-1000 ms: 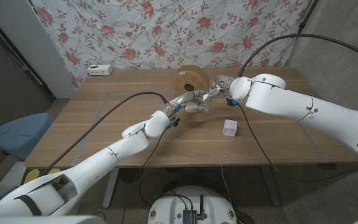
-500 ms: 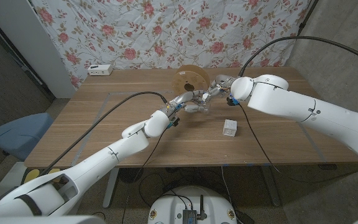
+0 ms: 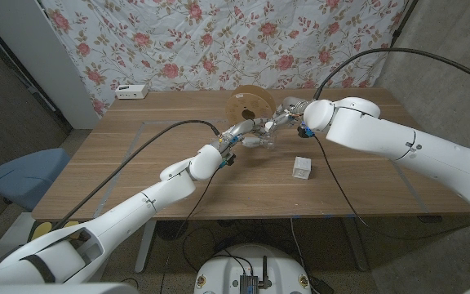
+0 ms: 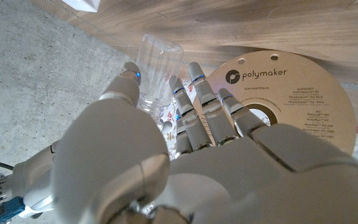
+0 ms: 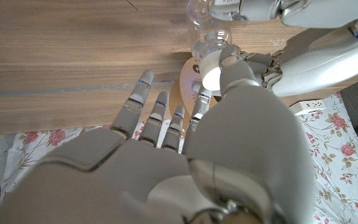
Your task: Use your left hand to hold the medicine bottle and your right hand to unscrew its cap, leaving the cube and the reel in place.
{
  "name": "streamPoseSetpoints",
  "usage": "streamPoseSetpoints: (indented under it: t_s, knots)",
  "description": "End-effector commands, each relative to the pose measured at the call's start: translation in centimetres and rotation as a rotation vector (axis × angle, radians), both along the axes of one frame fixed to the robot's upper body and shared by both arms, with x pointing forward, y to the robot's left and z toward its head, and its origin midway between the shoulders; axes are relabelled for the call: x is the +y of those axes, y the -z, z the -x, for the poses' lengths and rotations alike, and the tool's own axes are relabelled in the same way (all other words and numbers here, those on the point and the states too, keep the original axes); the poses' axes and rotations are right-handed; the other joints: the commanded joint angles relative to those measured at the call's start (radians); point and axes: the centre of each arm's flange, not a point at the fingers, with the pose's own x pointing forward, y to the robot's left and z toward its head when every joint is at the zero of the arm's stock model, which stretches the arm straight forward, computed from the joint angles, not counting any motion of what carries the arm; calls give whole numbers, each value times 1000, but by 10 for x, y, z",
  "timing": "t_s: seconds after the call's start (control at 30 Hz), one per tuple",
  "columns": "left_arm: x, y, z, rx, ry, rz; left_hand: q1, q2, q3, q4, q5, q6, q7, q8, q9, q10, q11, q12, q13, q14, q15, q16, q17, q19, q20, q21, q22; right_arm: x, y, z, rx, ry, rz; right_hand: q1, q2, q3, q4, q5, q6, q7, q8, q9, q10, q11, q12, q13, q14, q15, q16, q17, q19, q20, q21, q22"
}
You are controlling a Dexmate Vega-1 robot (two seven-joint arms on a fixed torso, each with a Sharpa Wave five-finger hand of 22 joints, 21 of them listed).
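My left hand (image 3: pixel 250 133) grips the clear medicine bottle (image 4: pixel 156 70) beside the reel (image 3: pixel 250 104); my right hand (image 5: pixel 185 149) pinches its cap (image 5: pixel 207 61). A weak hold could let the bottle spin and bump the reel.

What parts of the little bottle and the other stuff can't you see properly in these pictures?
- Medicine bottle, left wrist view: its lower part is hidden behind the left hand.
- Cap, right wrist view: the right hand covers part of it, so whether it is loose cannot be told.
- Reel, left wrist view: partly behind the fingers.
- Cube, head view: too small for details.
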Motion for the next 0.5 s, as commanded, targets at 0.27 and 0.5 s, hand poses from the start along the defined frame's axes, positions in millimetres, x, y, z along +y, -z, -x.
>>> streamPoseSetpoints:
  t_s: [0.27, 0.5]
  knots:
    - [0, 1, -1, 4, -3, -1, 7, 7, 7, -3, 3, 5, -5, -2, 6, 7, -4, 5, 4, 5, -98, 0, 1, 1, -92, 1, 3, -1, -3, 3, 7, -2, -4, -9, 2, -3, 9, -7, 34, -8, -4, 1, 13, 4, -1, 1, 8, 9, 7, 3, 4, -3, 4, 4]
    - [1, 0, -2, 3, -4, -1, 8, 7, 7, -3, 2, 5, -5, -2, 6, 6, -5, 4, 4, 5, -98, 0, 2, 1, -93, 1, 3, -1, -6, 4, 10, -1, -6, -11, 2, -5, 11, -9, 34, -2, -8, -2, 17, 10, -1, 0, 9, 15, 8, 4, 4, -1, 4, 4]
